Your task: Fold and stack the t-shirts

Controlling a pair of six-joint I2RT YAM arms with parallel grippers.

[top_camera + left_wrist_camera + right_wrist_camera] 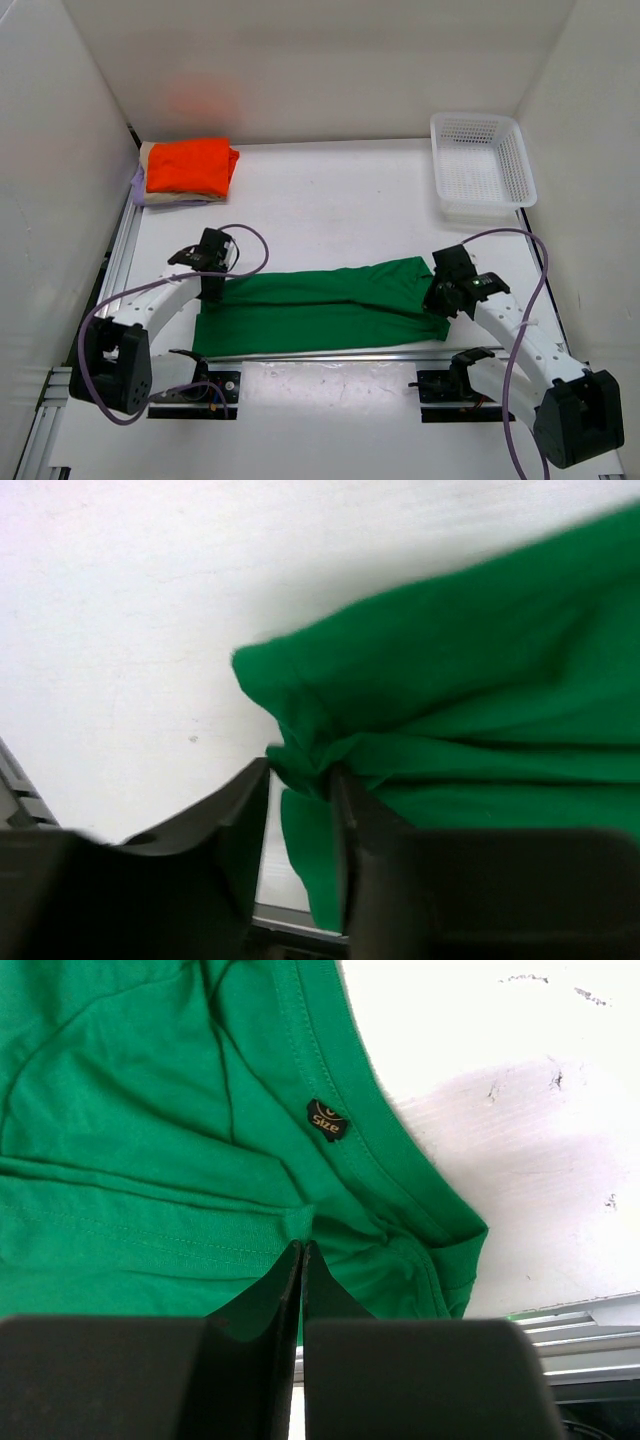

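Observation:
The green t-shirt (320,300) lies stretched into a long folded band across the near part of the table. My left gripper (212,292) is at its left end, jaws parted. A bunched corner of the shirt (450,680) still sits between the left fingertips (300,770). My right gripper (440,300) is shut on a pinch of the shirt (150,1110) at the collar end, fingertips together (302,1245). At the back left lies a folded stack, with the orange-red t-shirt (190,165) on top of the beige (150,150) and lavender (138,185) ones.
A white mesh basket (480,160) stands at the back right. A metal rail (330,353) runs along the near edge just below the green shirt. White walls close in the table on the left, back and right. A black size label (327,1119) shows inside the collar.

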